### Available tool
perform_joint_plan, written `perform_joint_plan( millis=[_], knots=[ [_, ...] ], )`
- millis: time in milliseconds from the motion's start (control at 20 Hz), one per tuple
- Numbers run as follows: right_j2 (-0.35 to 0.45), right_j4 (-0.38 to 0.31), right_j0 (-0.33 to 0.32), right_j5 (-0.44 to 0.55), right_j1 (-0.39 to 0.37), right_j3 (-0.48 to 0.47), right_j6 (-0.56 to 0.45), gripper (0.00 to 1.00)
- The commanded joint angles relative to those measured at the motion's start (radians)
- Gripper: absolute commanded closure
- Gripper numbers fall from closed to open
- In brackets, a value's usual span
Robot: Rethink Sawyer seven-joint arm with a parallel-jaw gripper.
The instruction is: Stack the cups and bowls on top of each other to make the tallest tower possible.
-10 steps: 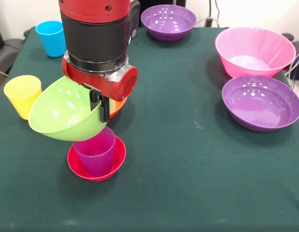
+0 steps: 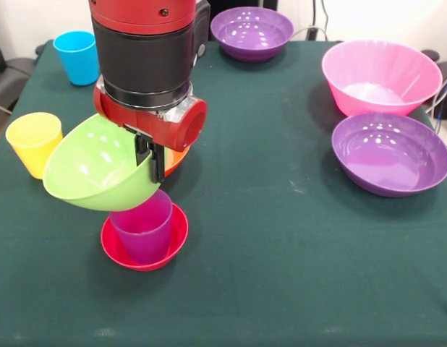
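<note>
My gripper is shut on the rim of the lime green bowl. It holds the bowl tilted, opening toward the left, just above the purple cup. The purple cup stands upright inside the small red bowl on the table. A small orange bowl peeks out behind the gripper, mostly hidden. The yellow cup stands at the left, the blue cup at the back left. The wide orange bowl is out of view.
A purple bowl sits at the far edge. The big pink bowl and a second purple bowl sit at the right. The green cloth table spreads between them.
</note>
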Motion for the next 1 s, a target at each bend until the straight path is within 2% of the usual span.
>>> perform_joint_plan(
  millis=[50, 1000],
  knots=[
    [0.089, -0.064, -0.006, -0.029, -0.028, 0.090, -0.234, 1.00],
    [0.100, -0.068, -0.012, -0.014, -0.026, 0.084, -0.242, 1.00]
  ],
)
